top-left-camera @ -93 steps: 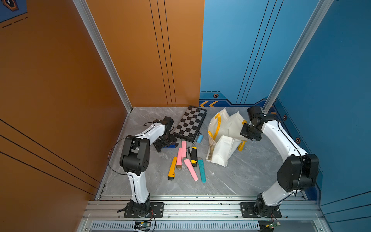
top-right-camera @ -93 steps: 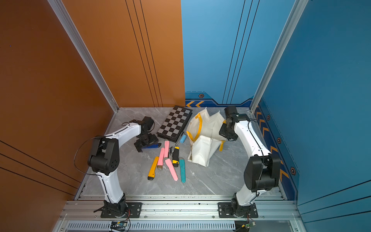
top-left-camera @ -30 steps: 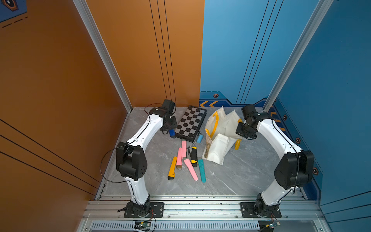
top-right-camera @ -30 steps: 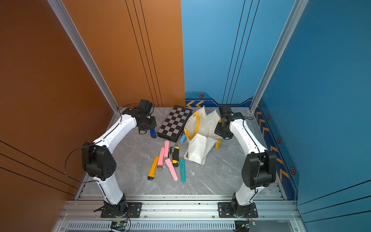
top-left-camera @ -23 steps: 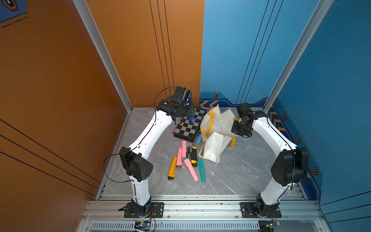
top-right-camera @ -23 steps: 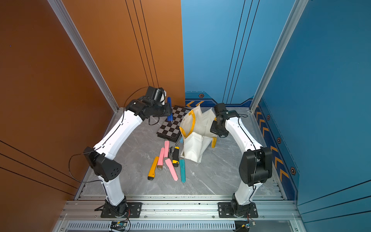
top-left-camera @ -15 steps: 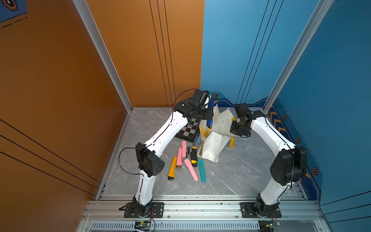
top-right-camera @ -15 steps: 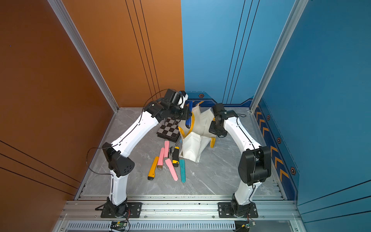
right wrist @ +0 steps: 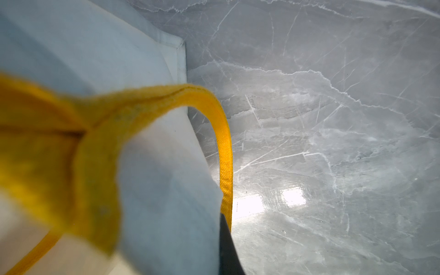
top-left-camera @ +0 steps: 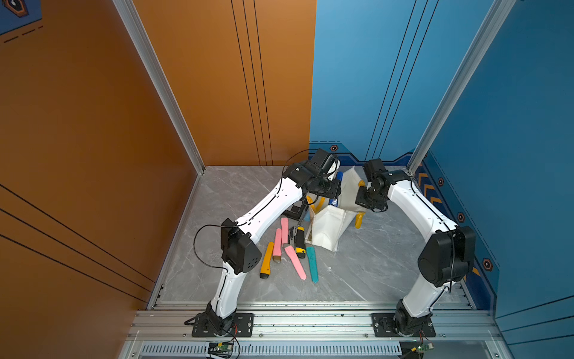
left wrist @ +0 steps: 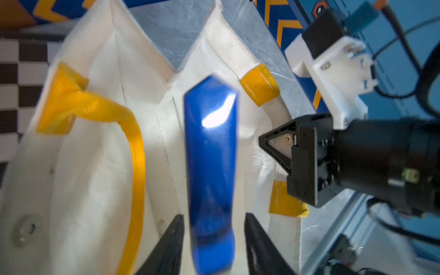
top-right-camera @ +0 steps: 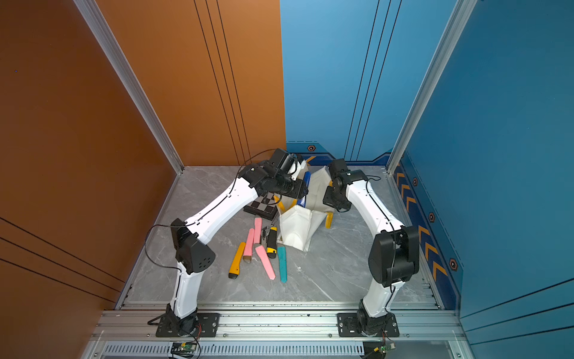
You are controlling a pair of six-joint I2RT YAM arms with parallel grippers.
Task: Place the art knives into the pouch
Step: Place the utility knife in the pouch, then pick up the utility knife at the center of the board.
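Two fingers of your left gripper stand apart, with a gap on each side of the knife between them. Nothing is pinching it.

The knife is blue, glossy and blurred. It points away from those fingertips, straight over the open pouch. In both top views the knife sits just past that gripper, at the pouch's mouth. I judge it loose and on its way in, though the frames cannot show whether it will go in cleanly.

Your right gripper is closed on the pouch rim, across the mouth from your left fingers, and it props that wall up.

Treat the knife as light and rigid. Its hard, shiny shell looks ready to slide in the pads. If you must retake it, close across its broad faces near mid-body, square to its length, so it cannot swing. Stay off the blade end, which I cannot pick out here.

The pouch is limp cloth and only stands where it is held. If you let go on the right, that wall will probably sag over the opening. A yellow handle droops inside the mouth beside your left fingers and could catch the knife's tip.
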